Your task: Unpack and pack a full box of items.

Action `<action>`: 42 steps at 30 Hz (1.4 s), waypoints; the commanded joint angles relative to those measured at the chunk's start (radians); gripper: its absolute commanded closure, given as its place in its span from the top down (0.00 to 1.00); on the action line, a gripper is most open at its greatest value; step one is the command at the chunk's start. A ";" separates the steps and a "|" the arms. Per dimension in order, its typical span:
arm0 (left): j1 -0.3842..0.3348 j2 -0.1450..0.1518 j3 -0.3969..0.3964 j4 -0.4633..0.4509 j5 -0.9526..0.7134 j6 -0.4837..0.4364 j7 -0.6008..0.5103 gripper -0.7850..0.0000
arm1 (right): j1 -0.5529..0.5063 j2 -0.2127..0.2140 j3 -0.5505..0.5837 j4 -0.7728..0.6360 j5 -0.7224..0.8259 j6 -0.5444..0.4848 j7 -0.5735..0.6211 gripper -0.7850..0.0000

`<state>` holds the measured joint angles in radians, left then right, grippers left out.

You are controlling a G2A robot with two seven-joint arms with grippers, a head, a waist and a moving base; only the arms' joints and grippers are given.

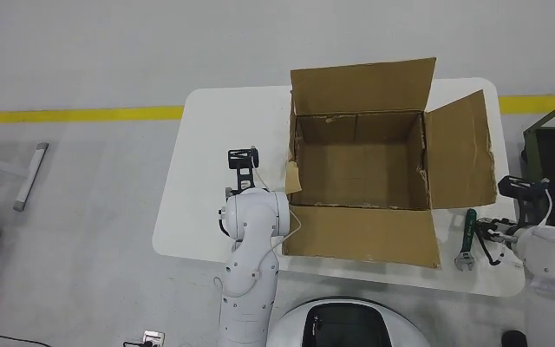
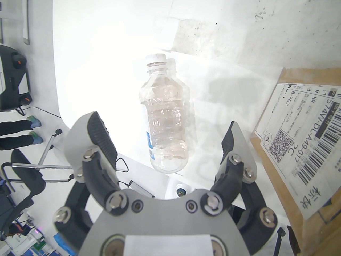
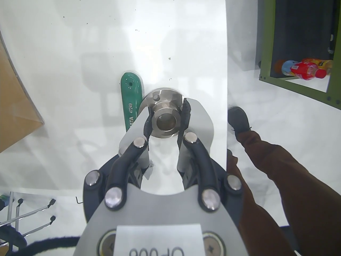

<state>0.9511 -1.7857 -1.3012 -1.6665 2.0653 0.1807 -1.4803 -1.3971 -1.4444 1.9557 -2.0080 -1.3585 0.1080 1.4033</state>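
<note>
Clamping metal flange (image 3: 163, 99), right gripper (image 3: 166, 119); left gripper (image 2: 163, 129) splayed above bottle (image 2: 165, 113).

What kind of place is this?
Probably a robotics test hall or workshop: a grey floor with a yellow line, a white table bearing an open cardboard box, and a green wrench near a metal fitting.

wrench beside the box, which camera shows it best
Top view: the whole wrench lies on the table, green handle to metal head. The right wrist view catches its handle end behind a held metal part. The left wrist view faces a bottle.
</note>
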 commanded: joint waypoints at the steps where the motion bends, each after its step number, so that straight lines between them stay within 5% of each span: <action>1: 0.000 0.000 0.000 0.000 0.000 0.000 0.000 1.00 | 0.001 0.002 0.001 0.003 0.004 0.000 -0.002 0.32; 6: 0.000 0.000 0.000 0.000 0.000 0.000 0.000 1.00 | -0.014 0.008 0.017 -0.028 0.042 -0.010 -0.017 0.56; 9: 0.000 0.000 0.000 0.000 0.000 0.000 0.000 1.00 | -0.038 0.010 0.048 -0.092 0.094 -0.009 -0.070 0.87; 11: 0.000 0.000 0.000 0.000 0.000 0.000 0.000 1.00 | -0.068 0.010 0.071 -0.144 0.128 -0.015 -0.123 0.92; 12: 0.000 0.000 0.000 0.000 0.000 0.000 0.000 1.00 | -0.082 0.010 0.086 -0.171 0.149 -0.012 -0.163 0.90; 13: 0.000 0.000 0.000 0.000 0.000 0.000 0.000 1.00 | -0.101 0.009 0.099 -0.192 0.167 -0.018 -0.210 0.70; 15: 0.000 0.000 0.000 0.000 0.000 0.000 0.000 1.00 | -0.140 0.007 0.124 -0.227 0.185 -0.024 -0.335 0.11; 16: 0.000 0.000 0.000 0.000 0.000 0.000 0.000 1.00 | -0.162 0.006 0.125 -0.241 0.192 -0.039 -0.385 0.00; 21: 0.000 0.000 0.000 0.000 0.000 0.000 0.000 1.00 | -0.218 0.004 0.124 -0.248 0.266 -0.076 -0.507 0.00; 31: 0.000 0.000 0.000 0.000 0.000 0.000 0.000 1.00 | -0.224 0.004 0.111 -0.242 0.288 -0.081 -0.498 0.00; 36: 0.000 0.000 0.000 0.000 0.000 0.000 0.000 1.00 | -0.201 -0.002 0.112 -0.191 0.355 -0.027 -0.732 0.00; 42: 0.000 0.000 0.000 0.000 0.000 0.000 0.000 1.00 | -0.141 -0.004 0.083 -0.124 0.390 -0.085 -1.084 0.00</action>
<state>0.9511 -1.7857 -1.3012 -1.6665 2.0653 0.1807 -1.4803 -1.5505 -1.4494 2.0432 -2.1434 -0.9583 0.0430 0.3912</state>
